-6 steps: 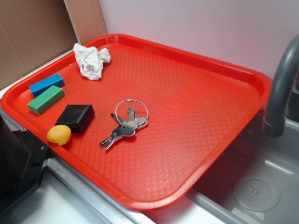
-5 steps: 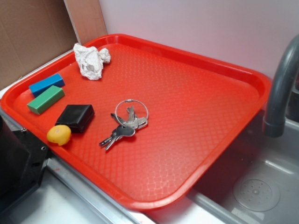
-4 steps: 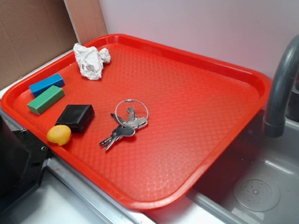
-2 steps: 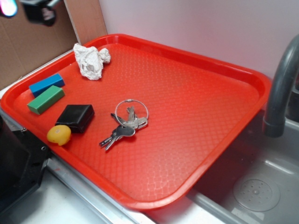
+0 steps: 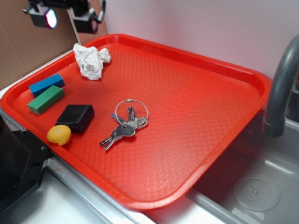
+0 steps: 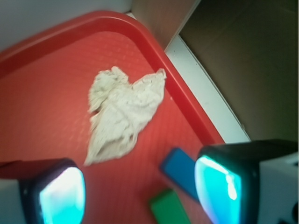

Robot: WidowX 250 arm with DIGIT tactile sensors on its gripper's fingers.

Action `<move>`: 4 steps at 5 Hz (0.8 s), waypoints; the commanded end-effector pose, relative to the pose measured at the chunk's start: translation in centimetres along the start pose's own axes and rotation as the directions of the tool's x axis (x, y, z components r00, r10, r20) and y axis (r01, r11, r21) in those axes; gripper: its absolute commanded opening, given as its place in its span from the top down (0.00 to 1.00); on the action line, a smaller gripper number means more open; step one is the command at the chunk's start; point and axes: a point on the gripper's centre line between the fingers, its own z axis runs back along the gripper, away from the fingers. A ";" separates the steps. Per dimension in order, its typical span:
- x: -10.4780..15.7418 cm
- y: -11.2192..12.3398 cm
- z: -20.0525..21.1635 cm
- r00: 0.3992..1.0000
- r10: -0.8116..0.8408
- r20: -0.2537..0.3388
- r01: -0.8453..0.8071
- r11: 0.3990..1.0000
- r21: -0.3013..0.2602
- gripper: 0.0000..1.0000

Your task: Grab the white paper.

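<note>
- Jaws spread wide, empty; my gripper (image 5: 63,16) has just swung into view.
- White paper (image 6: 122,108) lies ahead, seemingly below: descent next.

tool (image 5: 65,16) newly in view, above white paper (image 5: 91,60)

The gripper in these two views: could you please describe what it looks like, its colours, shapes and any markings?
In the wrist view the gripper shows two blocky fingers with black frames and rounded pads that glow bright cyan to white. The one on the right of the picture has a pale grey-white housing at its outer edge. In the exterior view the gripper is dark and boxy, with one pad lit pinkish white. No cables or markings are discernible.
</note>
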 end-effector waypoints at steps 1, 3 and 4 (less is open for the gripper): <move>3.4 3.3 -4.9 0.998 0.045 0.037 -0.046 0.999 0.011 0.00; 3.7 3.6 -5.3 0.997 -0.056 0.060 0.059 0.997 -0.051 0.00; 3.7 3.6 -5.3 0.997 -0.056 0.060 0.059 0.997 -0.051 0.00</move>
